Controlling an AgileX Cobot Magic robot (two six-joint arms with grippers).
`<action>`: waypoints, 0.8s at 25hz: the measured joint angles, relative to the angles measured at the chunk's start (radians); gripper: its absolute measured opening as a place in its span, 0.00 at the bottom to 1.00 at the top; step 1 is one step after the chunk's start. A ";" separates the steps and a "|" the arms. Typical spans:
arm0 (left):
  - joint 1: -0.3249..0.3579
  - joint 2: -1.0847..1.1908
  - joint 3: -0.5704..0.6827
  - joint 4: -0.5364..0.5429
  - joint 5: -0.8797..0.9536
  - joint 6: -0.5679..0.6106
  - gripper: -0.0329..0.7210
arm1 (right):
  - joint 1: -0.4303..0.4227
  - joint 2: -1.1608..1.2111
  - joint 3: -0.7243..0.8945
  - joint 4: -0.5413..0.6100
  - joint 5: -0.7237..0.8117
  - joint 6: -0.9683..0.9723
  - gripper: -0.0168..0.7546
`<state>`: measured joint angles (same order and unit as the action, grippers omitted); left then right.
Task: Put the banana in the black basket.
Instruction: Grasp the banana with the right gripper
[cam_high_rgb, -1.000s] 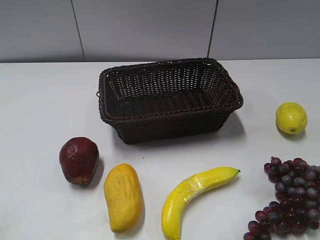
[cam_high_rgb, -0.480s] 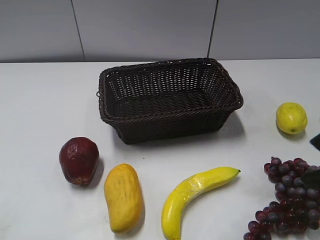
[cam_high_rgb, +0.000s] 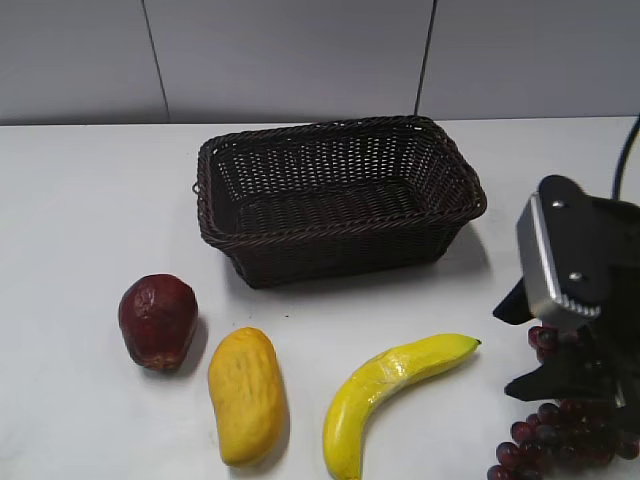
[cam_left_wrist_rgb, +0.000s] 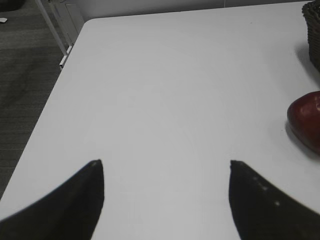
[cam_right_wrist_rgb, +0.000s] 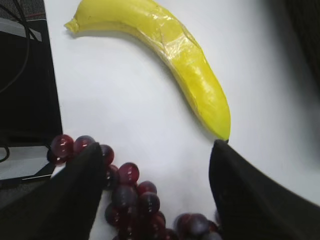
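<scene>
The banana (cam_high_rgb: 392, 390) is long, curved and bright yellow with a pale patch mid-length; it lies on the white table in front of the black basket (cam_high_rgb: 340, 240), which is empty. In the right wrist view the banana (cam_right_wrist_rgb: 170, 55) lies just beyond my right gripper (cam_right_wrist_rgb: 157, 147), whose open fingers hover over the grapes, one fingertip near the banana's end. In the exterior view the right gripper (cam_high_rgb: 575, 345) hangs at the right edge, above the grapes. My left gripper (cam_left_wrist_rgb: 166, 162) is open and empty over bare table, far from the banana.
A yellow-orange mango-like fruit (cam_high_rgb: 246, 395) lies left of the banana. A dark red fruit (cam_high_rgb: 158, 320) sits further left, also in the left wrist view (cam_left_wrist_rgb: 306, 120). Purple grapes (cam_high_rgb: 560, 435) lie below the right gripper, also in its wrist view (cam_right_wrist_rgb: 130, 200). The table's left edge (cam_left_wrist_rgb: 47, 107) shows.
My right arm has come into the exterior view from the right edge and now hangs over the grapes, hiding the lemon. The fruits and basket have not moved.
</scene>
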<state>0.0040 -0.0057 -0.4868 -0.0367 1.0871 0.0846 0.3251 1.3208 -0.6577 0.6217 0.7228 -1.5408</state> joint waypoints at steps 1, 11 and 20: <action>0.000 0.000 0.000 0.000 0.000 0.000 0.81 | 0.038 0.019 -0.009 -0.015 -0.025 -0.004 0.67; 0.000 0.000 0.000 0.000 0.000 0.000 0.81 | 0.236 0.277 -0.173 -0.205 -0.102 0.032 0.67; 0.000 0.000 0.000 0.000 0.000 0.000 0.81 | 0.267 0.459 -0.252 -0.352 -0.117 0.063 0.67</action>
<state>0.0040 -0.0057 -0.4868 -0.0367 1.0871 0.0846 0.5922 1.7799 -0.9098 0.2696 0.6057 -1.4777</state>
